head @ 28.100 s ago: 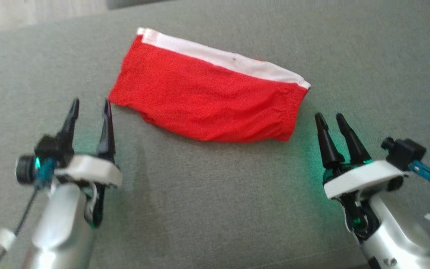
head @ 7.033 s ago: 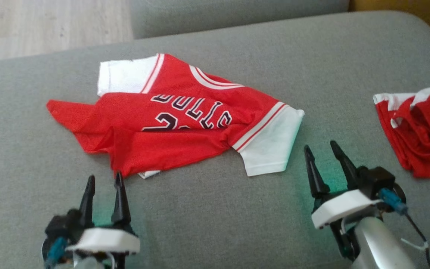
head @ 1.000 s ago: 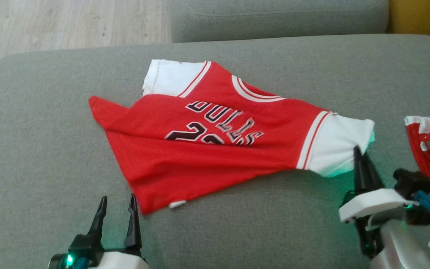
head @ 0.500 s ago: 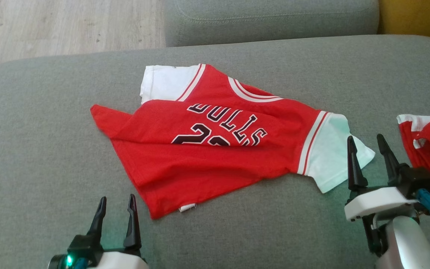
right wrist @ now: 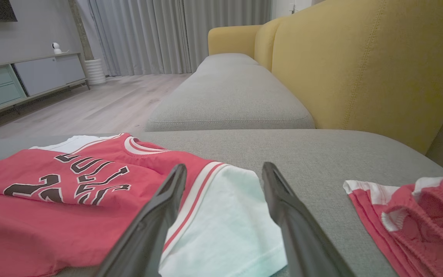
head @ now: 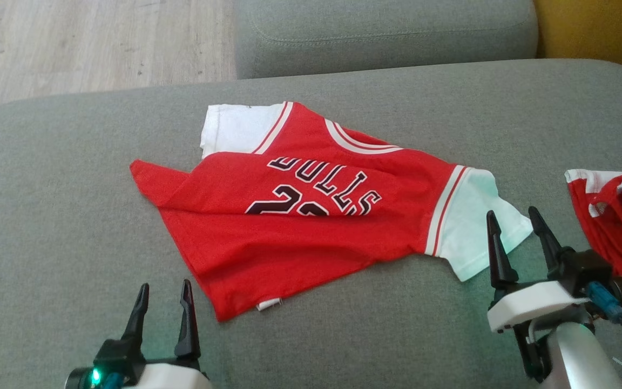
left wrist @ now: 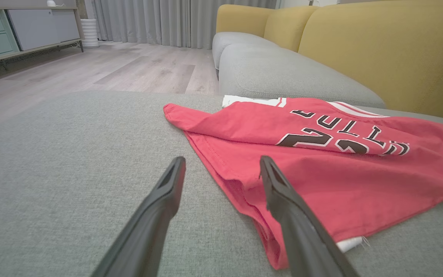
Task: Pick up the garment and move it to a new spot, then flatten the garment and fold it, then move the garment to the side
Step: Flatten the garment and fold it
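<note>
Right pincer spread wide, empty (over jersey sleeve, perhaps touching); left pincer likewise spread, empty.

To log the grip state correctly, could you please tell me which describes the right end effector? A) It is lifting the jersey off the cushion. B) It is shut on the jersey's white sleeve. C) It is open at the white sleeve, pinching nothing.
C: the right end effector has its jaws standing apart at the white sleeve, and the jersey lies on the grey cushion.
</note>
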{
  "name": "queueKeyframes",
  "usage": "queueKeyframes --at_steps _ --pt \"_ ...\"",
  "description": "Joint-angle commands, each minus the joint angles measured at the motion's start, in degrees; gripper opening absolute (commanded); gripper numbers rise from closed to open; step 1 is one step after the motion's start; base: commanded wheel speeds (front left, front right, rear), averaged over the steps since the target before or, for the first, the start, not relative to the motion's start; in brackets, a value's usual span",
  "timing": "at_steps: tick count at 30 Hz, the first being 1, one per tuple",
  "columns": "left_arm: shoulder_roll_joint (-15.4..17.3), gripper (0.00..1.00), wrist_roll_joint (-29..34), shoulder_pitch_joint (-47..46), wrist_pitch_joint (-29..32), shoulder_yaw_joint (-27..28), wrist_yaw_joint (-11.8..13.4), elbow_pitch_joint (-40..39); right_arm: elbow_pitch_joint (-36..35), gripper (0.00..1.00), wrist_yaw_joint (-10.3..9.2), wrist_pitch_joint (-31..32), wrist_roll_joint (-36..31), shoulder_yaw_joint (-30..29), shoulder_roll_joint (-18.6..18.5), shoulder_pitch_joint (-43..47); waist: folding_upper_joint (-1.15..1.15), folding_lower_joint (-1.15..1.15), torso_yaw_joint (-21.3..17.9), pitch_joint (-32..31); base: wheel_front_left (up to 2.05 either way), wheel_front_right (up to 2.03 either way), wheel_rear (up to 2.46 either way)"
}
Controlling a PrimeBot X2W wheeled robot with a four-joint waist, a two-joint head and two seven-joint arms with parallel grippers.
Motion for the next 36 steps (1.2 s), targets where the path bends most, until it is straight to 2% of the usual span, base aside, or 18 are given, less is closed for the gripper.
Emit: queueKeyframes --at_steps 1,6,11,19,27,28,29,30,33,36 --pt "0.36 1.0 0.4 -1.39 -0.29 1.7 0.25 -1.86 -1.51 1.0 -0.04 -0.37 -0.18 1.54 -0.19 -1.33 0.0 0.0 -0.04 0.14 0.0 0.0 0.0" --pt "0.36 1.0 -1.63 -2.09 -0.29 -0.78 -1.37 -0.94 -0.77 1.0 -0.04 -0.37 -0.19 2.13 -0.19 -1.55 0.0 0.0 -0.19 1.58 0.0 0.0 0.0" --pt "0.36 1.0 -6.4 -3.39 -0.29 -5.1 -3.69 2.59 -0.48 1.0 -0.04 -0.37 -0.47 2.12 -0.19 -2.07 0.0 0.0 -0.87 3.52 0.0 0.0 0.0" --pt "0.36 1.0 -11.41 -5.28 -0.29 -8.41 -3.83 9.53 -0.22 1.0 -0.04 -0.37 -1.16 1.41 -0.19 -2.93 0.0 0.0 -2.25 4.78 0.0 0.0 0.0" --pt "0.36 1.0 -13.92 -7.22 -0.29 -10.06 -5.72 13.24 -0.18 1.0 -0.04 -0.37 -1.12 1.18 -0.19 -3.51 0.0 0.0 -3.38 5.54 0.0 0.0 0.0" --pt "0.36 0.44 -14.47 -7.43 -0.29 -9.97 -5.78 13.53 -0.06 1.0 -0.04 -0.37 -1.13 1.02 -0.19 -3.53 0.0 0.0 -3.42 5.63 0.0 0.0 0.0" --pt "0.36 0.25 -14.96 -7.67 -0.29 -9.63 -5.6 13.87 0.07 1.0 -0.04 -0.37 -1.07 0.82 -0.19 -3.54 0.0 0.0 -3.42 5.7 0.0 0.0 0.0" --pt "0.36 0.0 -15.66 -7.9 -0.29 -8.98 -5.31 14.08 0.16 1.0 -0.04 -0.37 -1.05 0.63 -0.19 -3.54 0.0 0.0 -3.37 5.73 0.0 0.0 0.0" --pt "0.36 0.0 -15.35 -8.4 -0.29 -6.47 -3.88 13.59 0.79 1.0 -0.04 -0.37 -1.05 -0.2 -0.19 -3.5 0.0 0.0 -2.8 5.59 0.0 0.0 0.0" --pt "0.36 0.0 -12.48 -7.67 -0.29 -2.12 -1.98 11.13 1.76 1.0 -0.04 -0.37 -0.89 -1.1 -0.19 -3.55 0.0 0.0 -1.99 5.52 0.0 0.0 0.0"
